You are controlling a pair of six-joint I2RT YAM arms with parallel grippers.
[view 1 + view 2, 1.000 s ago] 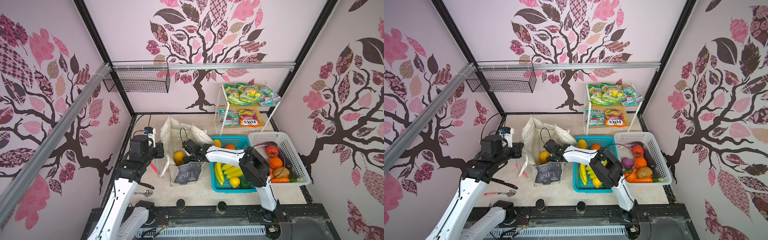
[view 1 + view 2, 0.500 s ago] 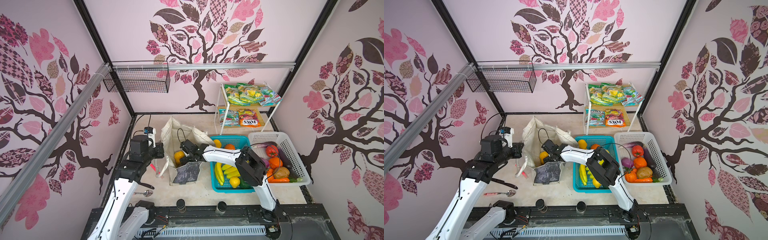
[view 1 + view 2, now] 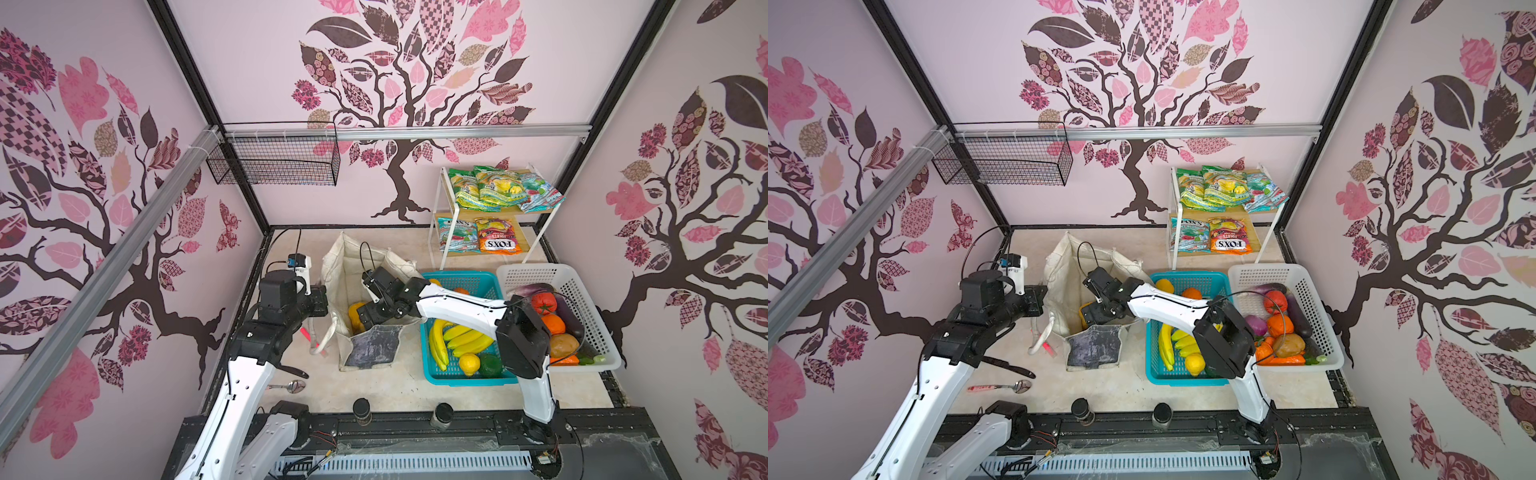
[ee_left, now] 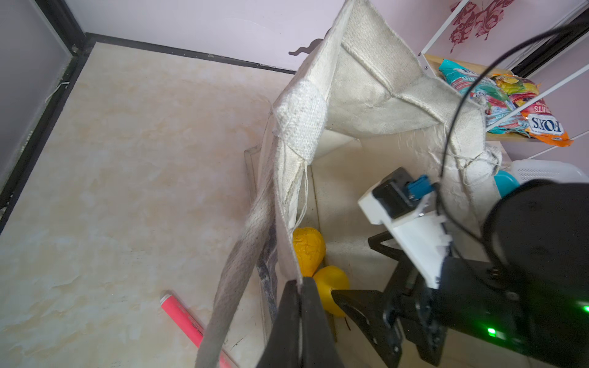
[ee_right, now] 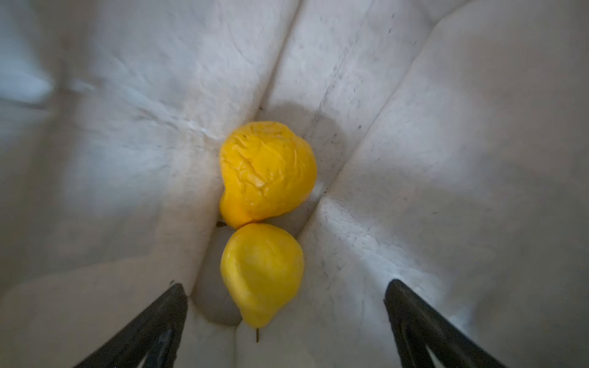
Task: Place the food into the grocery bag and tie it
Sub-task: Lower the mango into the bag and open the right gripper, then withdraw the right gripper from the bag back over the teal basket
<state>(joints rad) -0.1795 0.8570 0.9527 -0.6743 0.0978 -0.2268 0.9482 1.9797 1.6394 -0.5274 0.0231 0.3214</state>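
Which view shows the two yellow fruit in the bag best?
The right wrist view: both fruit lie whole and touching on the bag floor, beyond the open right fingers. The left wrist view hides part behind the bag wall and left fingers. Both top views show only a yellow sliver.

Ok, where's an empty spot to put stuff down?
Bare tabletop lies between the cream canvas bag, the teal plastic basket and two dark jars. That basket and the white perforated basket are crowded.

Tote (image 3: 345,270), teal basket (image 3: 465,380), spoon (image 3: 291,386) on tabletop (image 3: 395,395)
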